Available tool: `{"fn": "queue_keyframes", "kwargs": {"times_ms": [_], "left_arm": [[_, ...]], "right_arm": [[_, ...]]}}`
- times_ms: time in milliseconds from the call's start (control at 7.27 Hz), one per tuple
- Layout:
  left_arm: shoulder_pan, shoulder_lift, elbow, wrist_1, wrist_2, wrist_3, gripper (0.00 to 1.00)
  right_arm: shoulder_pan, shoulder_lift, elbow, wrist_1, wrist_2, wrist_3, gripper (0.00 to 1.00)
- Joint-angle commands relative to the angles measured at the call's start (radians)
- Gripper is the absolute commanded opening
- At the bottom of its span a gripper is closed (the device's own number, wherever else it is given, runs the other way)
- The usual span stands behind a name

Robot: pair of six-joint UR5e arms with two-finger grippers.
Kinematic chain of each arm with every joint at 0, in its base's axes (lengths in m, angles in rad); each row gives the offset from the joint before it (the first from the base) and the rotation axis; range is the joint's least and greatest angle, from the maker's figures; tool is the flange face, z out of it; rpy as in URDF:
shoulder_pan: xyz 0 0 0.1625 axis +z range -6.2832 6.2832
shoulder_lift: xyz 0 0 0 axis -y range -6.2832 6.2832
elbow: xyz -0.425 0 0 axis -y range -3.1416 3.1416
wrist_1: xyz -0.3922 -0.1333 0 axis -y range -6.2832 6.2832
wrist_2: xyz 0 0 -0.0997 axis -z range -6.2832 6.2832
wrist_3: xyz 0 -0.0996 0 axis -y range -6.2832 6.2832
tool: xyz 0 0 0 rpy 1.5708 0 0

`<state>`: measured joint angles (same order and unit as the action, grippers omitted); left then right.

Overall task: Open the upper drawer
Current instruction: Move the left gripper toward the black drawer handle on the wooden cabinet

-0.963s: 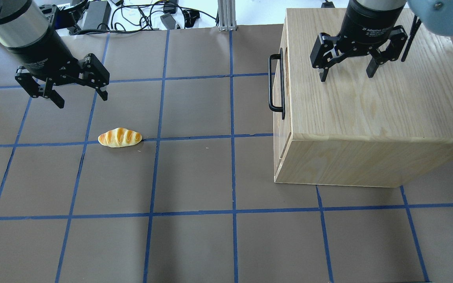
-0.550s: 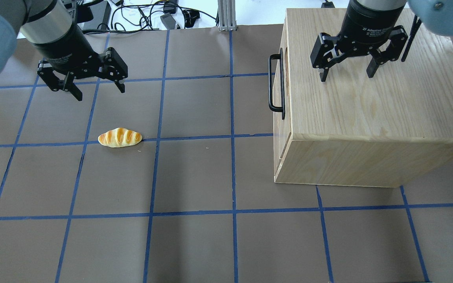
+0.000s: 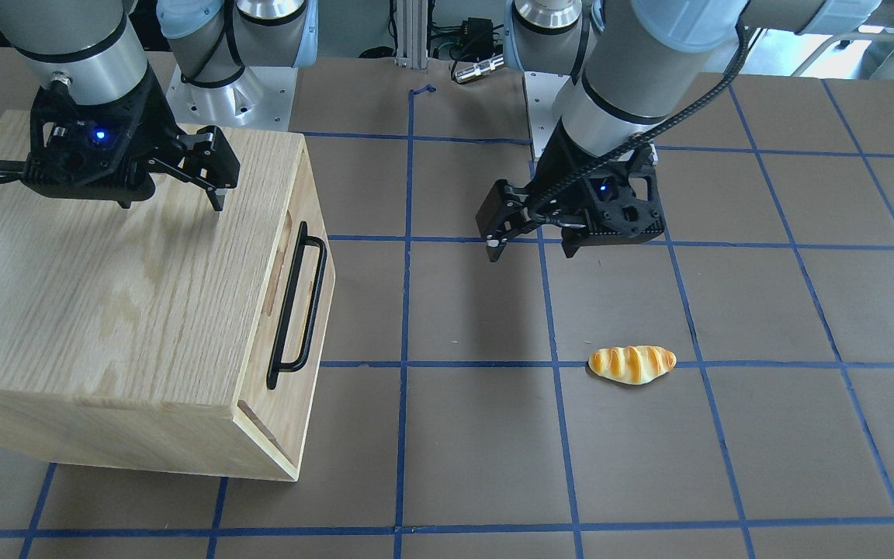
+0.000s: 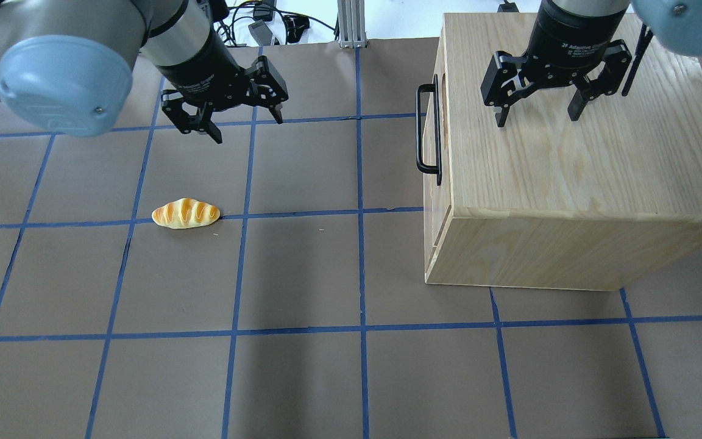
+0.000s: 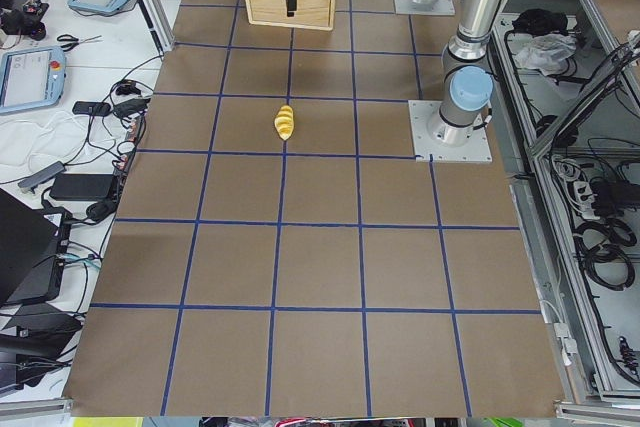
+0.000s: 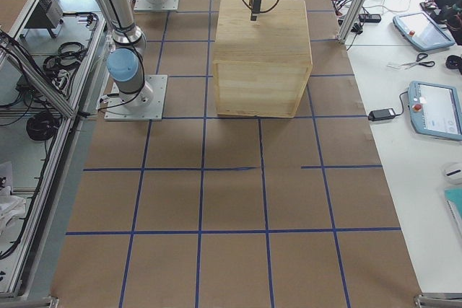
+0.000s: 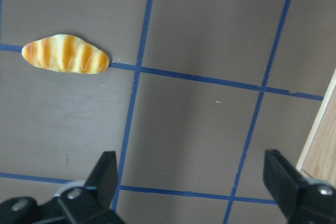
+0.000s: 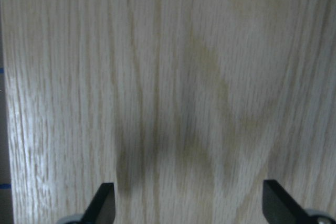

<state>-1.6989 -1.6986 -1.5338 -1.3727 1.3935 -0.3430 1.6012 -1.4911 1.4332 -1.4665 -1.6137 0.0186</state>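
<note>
The upper drawer [image 3: 301, 203] is shut in the oak cabinet [image 4: 570, 152], its front facing the table's middle. Its long black bar handle [image 4: 428, 135] shows in the overhead view and in the front-facing view [image 3: 297, 303]. My left gripper [image 4: 247, 128] is open and empty above the mat, well apart from the handle on its right; it also shows in the front-facing view [image 3: 532, 250]. My right gripper [image 4: 537, 119] is open and empty just above the cabinet's top, also in the front-facing view [image 3: 171, 203].
A yellow-orange bread roll [image 4: 185, 213] lies on the brown mat, farther left than the left gripper; the left wrist view shows it too [image 7: 65, 54]. Cables and power bricks [image 4: 253, 24] lie beyond the mat's far edge.
My left arm has swung right across the mat toward the cabinet, still open. The right gripper, the cabinet and the bread roll have not moved.
</note>
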Motion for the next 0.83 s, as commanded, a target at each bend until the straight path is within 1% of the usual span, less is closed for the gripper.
{"fn": "queue_keyframes", "kwargs": {"times_ms": [0, 138, 413, 688], "left_arm": [[-0.089, -0.045, 0.000, 0.140, -0.073, -0.121, 1.00], [-0.114, -0.062, 0.000, 0.176, -0.074, -0.140, 1.00], [-0.143, -0.099, 0.000, 0.242, -0.117, -0.171, 1.00], [-0.185, -0.139, 0.000, 0.306, -0.119, -0.218, 1.00]], "right_arm": [[0.000, 0.000, 0.001, 0.000, 0.000, 0.001, 1.00], [0.000, 0.000, 0.000, 0.000, 0.000, 0.001, 1.00], [0.000, 0.000, 0.000, 0.000, 0.000, 0.000, 1.00], [0.000, 0.000, 0.000, 0.000, 0.000, 0.001, 1.00]]}}
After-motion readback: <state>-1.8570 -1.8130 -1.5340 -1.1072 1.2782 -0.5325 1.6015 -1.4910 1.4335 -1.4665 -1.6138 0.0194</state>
